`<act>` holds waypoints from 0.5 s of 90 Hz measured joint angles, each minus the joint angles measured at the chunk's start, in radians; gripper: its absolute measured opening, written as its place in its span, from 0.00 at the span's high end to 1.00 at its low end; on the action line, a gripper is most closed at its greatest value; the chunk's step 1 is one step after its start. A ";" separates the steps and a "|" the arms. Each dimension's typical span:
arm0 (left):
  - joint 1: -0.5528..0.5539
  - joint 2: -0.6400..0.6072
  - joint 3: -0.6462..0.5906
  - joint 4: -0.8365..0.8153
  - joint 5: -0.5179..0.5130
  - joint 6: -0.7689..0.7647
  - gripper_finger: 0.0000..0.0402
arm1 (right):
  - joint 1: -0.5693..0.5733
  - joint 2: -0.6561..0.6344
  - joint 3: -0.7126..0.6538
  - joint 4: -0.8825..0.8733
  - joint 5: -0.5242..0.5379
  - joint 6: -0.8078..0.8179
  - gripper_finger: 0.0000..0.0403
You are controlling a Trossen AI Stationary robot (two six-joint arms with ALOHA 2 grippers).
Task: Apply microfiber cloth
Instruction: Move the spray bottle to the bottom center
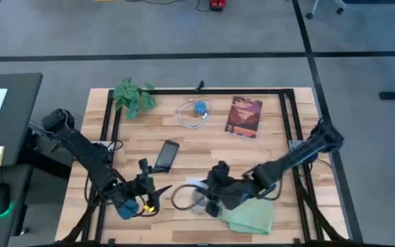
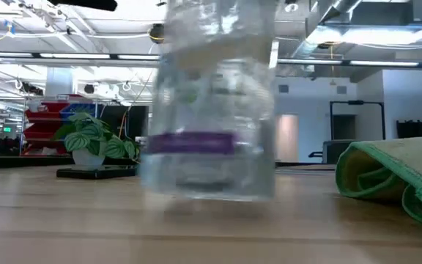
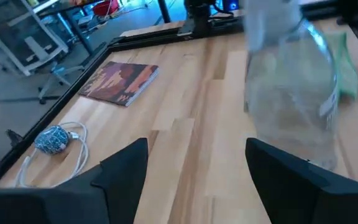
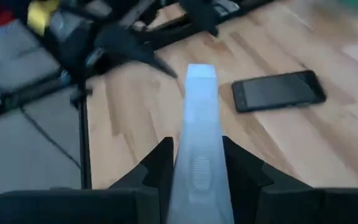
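Left gripper [image 1: 148,194] is sitting at the front-left of the table [image 1: 280,147], fingers spread wide with nothing between them; the left wrist view is showing an empty gap between the two dark fingers [image 3: 124,171]. It's pointing toward the middle of the table, where a clear plastic bottle [image 3: 291,93] is showing just ahead of it.

Phone [image 1: 166,155] is lying flat just behind the left gripper, long axis running roughly front to back. Plant [image 1: 132,97], a coiled white cable with a blue ball [image 1: 196,112] and a book [image 1: 244,116] are lined up along the far edge, well apart from the action.

Right gripper [image 1: 208,195] is reaching in low across front-centre, clamped on the bottle: the right wrist view is showing the bottle's white top [image 4: 199,149] pinched between its fingers [image 4: 156,165]. The low view is showing the bottle [image 2: 209,103] looming close and blurred, base looking just off the wood, though I can't confirm the clearance.

Microfiber cloth [image 1: 249,214] is lying bunched at the front edge, right of centre, directly under the right forearm and just in front of the right gripper's wrist. In the low view a rolled fold of it [image 2: 398,176] is resting on the tabletop beside the bottle, not touching.

Key relation: the cloth is lying to the right of both grippers. Right arm is nearer but occupied; left gripper is free but would have to cross past the bottle. My read: bottle gets parked or handed off first.
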 joint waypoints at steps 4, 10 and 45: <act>-0.004 0.000 0.000 -0.004 -0.001 0.003 0.38 | 0.005 0.024 0.030 -0.008 0.042 0.035 0.79; -0.006 0.000 0.000 -0.010 -0.004 0.006 0.38 | 0.006 0.070 0.077 -0.033 0.073 0.077 0.79; -0.077 0.000 0.000 -0.029 -0.001 0.006 0.38 | 0.019 0.249 0.294 -0.040 0.123 -0.116 0.72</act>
